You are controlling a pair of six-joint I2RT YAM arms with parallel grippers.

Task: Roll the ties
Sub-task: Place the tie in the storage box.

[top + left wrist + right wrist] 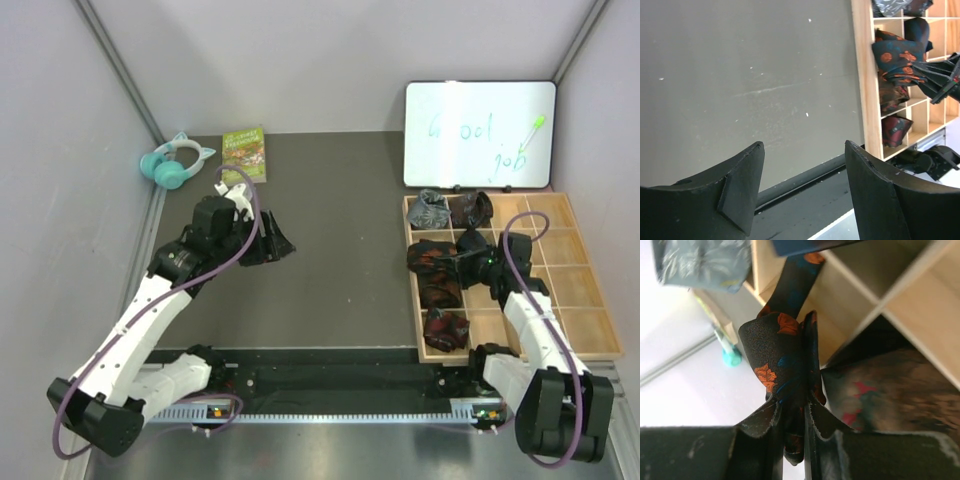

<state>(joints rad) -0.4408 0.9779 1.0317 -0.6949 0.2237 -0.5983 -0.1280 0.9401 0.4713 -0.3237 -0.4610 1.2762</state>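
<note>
At right, wooden tray (pixel 583 288) of many cells, with rolled ties in left cells: grey tie (pixel 428 208), dark brown tie (pixel 470 209), maroon tie (pixel 447 328). Right gripper (pixel 458 263) at black tie with orange blotches (pixel 430 257). Left gripper (pixel 278 243) over dark table (pixel 340 290), well apart from tray. Behind: whiteboard (pixel 480 135), green book (pixel 244 153), teal headphones (pixel 175 162).

Six ties (pixel 446 328) in one tray (pixel 585 335) — one whiteboard (pixel 470 130), one headset (pixel 175 162), one book (pixel 244 153).

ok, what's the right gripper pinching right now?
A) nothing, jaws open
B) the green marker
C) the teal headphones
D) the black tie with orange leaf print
D: in the right wrist view the right gripper is clamped on the black tie with orange leaf print, over the wooden tray.
</note>
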